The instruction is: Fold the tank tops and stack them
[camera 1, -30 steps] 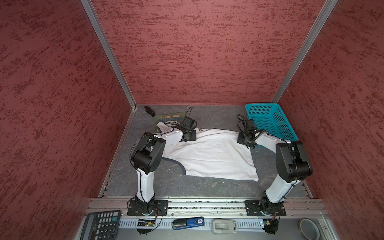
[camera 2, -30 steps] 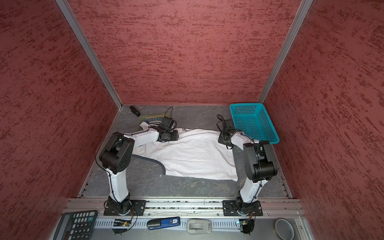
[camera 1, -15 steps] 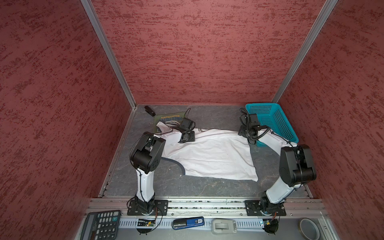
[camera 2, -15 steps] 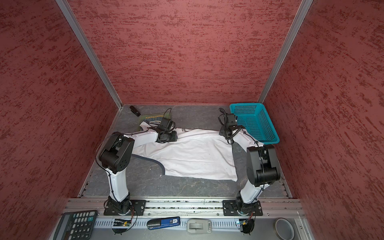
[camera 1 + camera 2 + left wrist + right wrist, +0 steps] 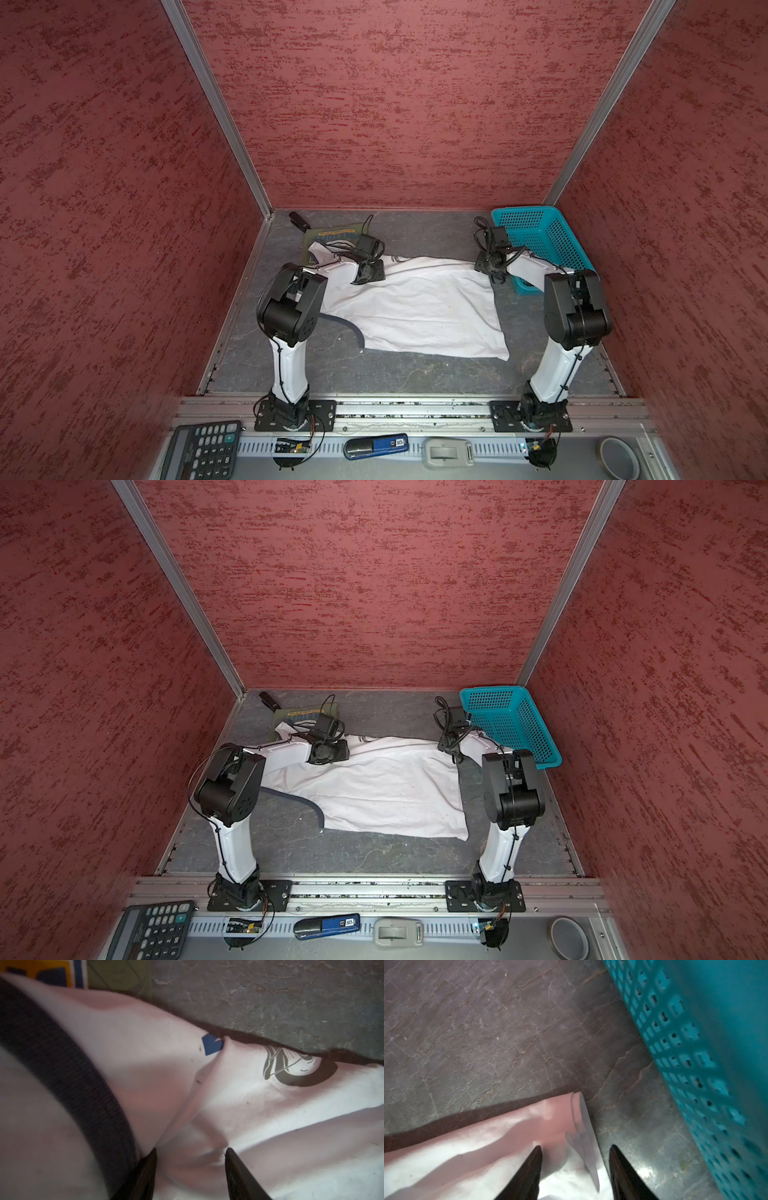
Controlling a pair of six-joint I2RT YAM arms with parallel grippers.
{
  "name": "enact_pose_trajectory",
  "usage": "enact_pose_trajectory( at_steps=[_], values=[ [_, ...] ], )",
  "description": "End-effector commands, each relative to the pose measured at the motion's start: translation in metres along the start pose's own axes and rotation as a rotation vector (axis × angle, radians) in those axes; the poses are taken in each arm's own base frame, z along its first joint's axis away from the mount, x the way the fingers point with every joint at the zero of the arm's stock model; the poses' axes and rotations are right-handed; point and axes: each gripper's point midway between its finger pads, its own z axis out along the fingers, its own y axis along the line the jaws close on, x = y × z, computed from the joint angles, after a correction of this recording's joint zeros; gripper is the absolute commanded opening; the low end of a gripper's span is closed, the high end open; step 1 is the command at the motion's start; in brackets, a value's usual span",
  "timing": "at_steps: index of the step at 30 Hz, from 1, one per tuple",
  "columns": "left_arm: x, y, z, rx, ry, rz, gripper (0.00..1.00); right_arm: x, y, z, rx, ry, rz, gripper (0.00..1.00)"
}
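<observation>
The green tank top (image 5: 332, 237) looks folded at the back of the worktop (image 5: 415, 376), but the white tank top (image 5: 415, 307) lies spread out, not yet folded small or stacked, with the left hand (image 5: 190, 1152) and right hand (image 5: 576, 1148) half open at its far edge.

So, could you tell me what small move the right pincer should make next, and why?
Probably close the right pincer on the hem corner of the white tank top: its jaws stand open astride that corner, and the left pincer sits open over the opposite end.
</observation>
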Motion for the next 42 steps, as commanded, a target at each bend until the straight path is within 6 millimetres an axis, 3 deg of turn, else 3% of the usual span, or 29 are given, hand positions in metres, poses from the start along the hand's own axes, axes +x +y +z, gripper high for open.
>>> enact_pose_trajectory(
  at_steps=[1,5,17,25,30,35,42],
  values=[
    [0.007,0.014,-0.002,-0.048,0.018,-0.019,0.55,-0.009,0.006,0.002,-0.025,-0.013,0.005,0.42],
    [0.007,0.015,-0.002,-0.049,0.018,-0.021,0.55,-0.008,0.008,0.0,-0.04,-0.018,0.001,0.34],
    [0.007,0.024,-0.002,-0.066,0.02,-0.039,0.55,-0.006,-0.003,-0.009,-0.065,-0.065,0.027,0.31],
    [0.006,0.026,-0.001,-0.06,0.022,-0.046,0.55,0.002,0.023,-0.006,-0.221,-0.032,-0.016,0.39],
    [0.006,0.025,-0.001,-0.058,0.023,-0.046,0.55,0.002,0.027,0.001,-0.231,-0.014,-0.023,0.4],
    [0.005,0.025,-0.001,-0.059,0.021,-0.044,0.55,0.001,0.025,0.0,-0.211,-0.015,-0.025,0.31],
    [0.006,0.027,0.0,-0.068,0.024,-0.048,0.55,-0.004,0.004,-0.024,-0.135,-0.086,-0.015,0.11]
  ],
)
